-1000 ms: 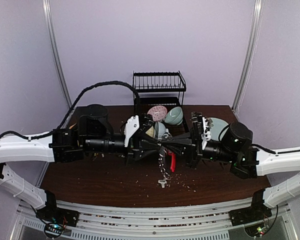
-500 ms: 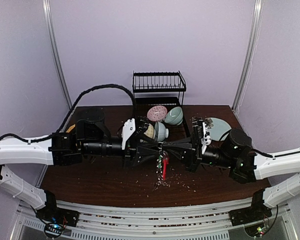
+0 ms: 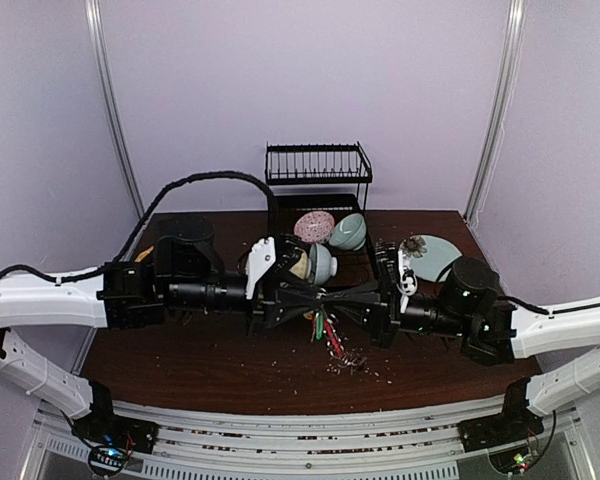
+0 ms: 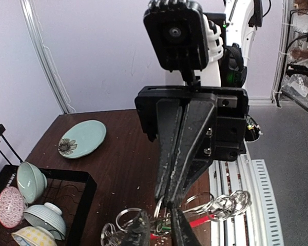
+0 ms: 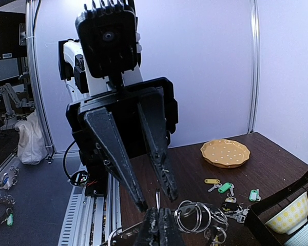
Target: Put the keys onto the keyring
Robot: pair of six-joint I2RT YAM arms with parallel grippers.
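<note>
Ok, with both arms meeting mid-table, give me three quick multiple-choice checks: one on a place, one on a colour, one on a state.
1. Where is the pale green flowered plate?
A. on the floor
B. on the brown wooden table, beside the black wire rack
C. held in a gripper

2. What colour is the plastic sleeve on the large silver metal keyring?
A. blue
B. white
C. red

3. How do the right gripper jaws stand?
A. shut, pinching a ring of the keyring
B. wide open over the table
C. shut on a bowl

Answers:
1. B, as the left wrist view shows the plate lying on bare wood outside the rack.
2. C, as a red strip shows among the silver rings.
3. A, as its fingers meet, with a ring rising from between their tips.
</note>
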